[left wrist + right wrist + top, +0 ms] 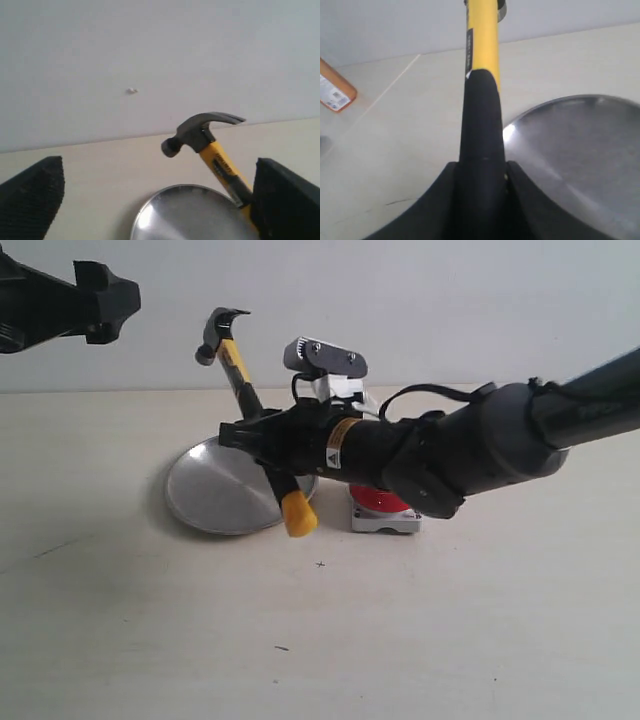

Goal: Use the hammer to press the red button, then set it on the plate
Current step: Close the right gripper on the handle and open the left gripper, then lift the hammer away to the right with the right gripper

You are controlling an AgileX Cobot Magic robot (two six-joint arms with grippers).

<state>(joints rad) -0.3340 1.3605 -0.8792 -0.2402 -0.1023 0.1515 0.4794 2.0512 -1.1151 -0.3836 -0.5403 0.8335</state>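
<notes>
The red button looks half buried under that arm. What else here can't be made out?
1. Exterior view: most of the red button is behind the right arm.
2. Right wrist view: the hammer has its head nearly all cut off by the edge.
3. Left wrist view: lettering on the hammer is too small and blurred to read.
4. Right wrist view: the orange object is cut by the edge; unidentifiable.

Shiny brushed-metal plate (215,490), glossy red button (382,502)
</notes>
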